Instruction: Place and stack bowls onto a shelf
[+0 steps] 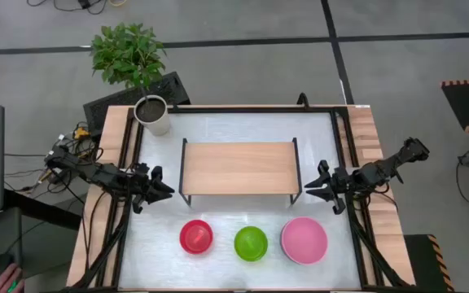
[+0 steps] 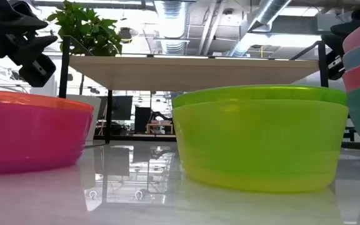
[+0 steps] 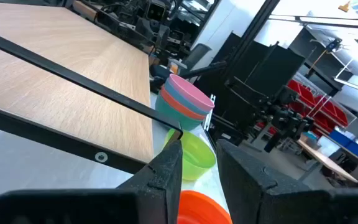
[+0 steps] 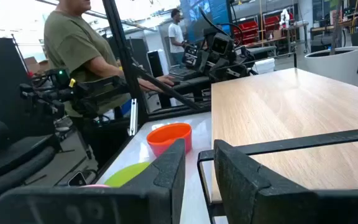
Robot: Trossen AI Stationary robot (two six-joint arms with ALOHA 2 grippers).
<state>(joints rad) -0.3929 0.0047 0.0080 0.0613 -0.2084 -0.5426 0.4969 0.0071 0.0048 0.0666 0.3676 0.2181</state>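
Now my left gripper [image 1: 159,193] and right gripper [image 1: 314,190], both released, flank the shelf [image 1: 238,168] mid-frame; the bowls [image 1: 251,243] sit along the bottom.

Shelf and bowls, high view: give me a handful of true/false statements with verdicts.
1. The shelf top board has no bowls on it. True.
2. Three bowl groups sit in a row in front of the shelf: the red bowl, the green bowl and the pink stack. True.
3. The left gripper holds the red bowl. False: it is by the shelf's left end, holding nothing.
4. The pink stack is nearest the right gripper. True.
5. The plant pot stands on the shelf. False: it stands on the table beyond the shelf's left corner.
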